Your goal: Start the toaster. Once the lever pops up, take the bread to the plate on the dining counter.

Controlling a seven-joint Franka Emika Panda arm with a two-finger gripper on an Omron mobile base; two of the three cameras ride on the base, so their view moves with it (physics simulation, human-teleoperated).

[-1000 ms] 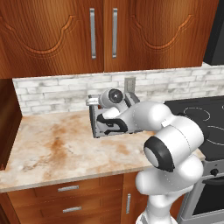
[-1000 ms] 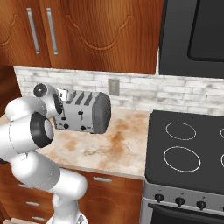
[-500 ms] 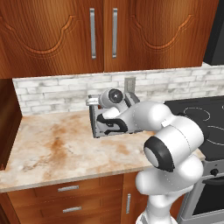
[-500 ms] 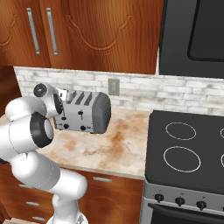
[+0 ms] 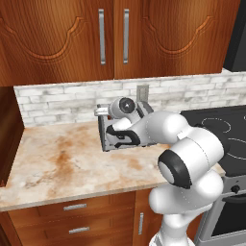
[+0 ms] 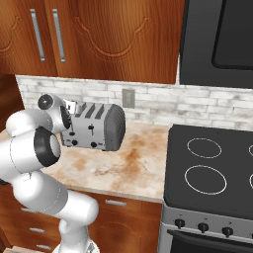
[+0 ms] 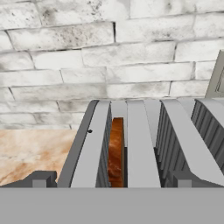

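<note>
Hand view from above the toaster (image 7: 131, 144): with your gripper (image 7: 109, 181) spread wide and holding nothing, the bread (image 7: 116, 153) stands directly ahead in a slot, probably light, stiff and crumbly, so pinch its exposed top edge gently across the flat faces.

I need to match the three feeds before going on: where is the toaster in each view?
Left base view: toaster at centre, mostly behind the arm.
Right base view: left of centre on the counter, face toward the camera.
Hand view: lower half, seen from above, bread in a slot.
Shared landmark: the white brick wall behind it.
</note>
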